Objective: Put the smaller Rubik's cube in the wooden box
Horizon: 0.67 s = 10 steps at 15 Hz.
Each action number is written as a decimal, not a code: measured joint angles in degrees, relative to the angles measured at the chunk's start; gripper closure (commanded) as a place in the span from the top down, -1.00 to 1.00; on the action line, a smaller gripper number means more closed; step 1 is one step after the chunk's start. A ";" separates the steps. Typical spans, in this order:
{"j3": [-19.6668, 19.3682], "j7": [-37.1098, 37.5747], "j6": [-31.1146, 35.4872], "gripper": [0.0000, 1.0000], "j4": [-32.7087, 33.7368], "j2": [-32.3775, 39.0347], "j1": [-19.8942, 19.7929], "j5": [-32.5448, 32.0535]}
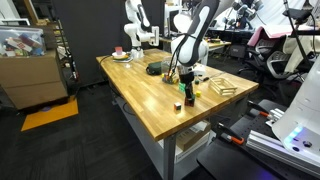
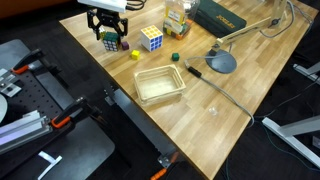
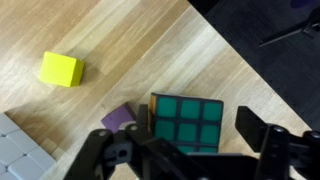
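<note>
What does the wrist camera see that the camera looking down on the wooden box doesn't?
Only the wrist view shows the cube's green face up close. Only the exterior view shows the wooden box, a little green block and a desk lamp. Both show the smaller Rubik's cube, a small purple block next to it, part of a bigger Rubik's cube, the yellow block, the open gripper above the cube, and the wooden table.
</note>
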 measured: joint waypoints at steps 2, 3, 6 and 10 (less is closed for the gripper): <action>0.07 -0.02 -0.62 -0.09 0.59 0.29 -0.07 0.00; 0.09 -0.02 -1.03 -0.24 0.78 0.29 -0.19 0.00; 0.28 -0.03 -1.18 -0.57 0.72 -0.33 -1.23 0.37; 1.08 -0.11 -0.82 -0.87 -2.11 -5.09 -3.71 2.74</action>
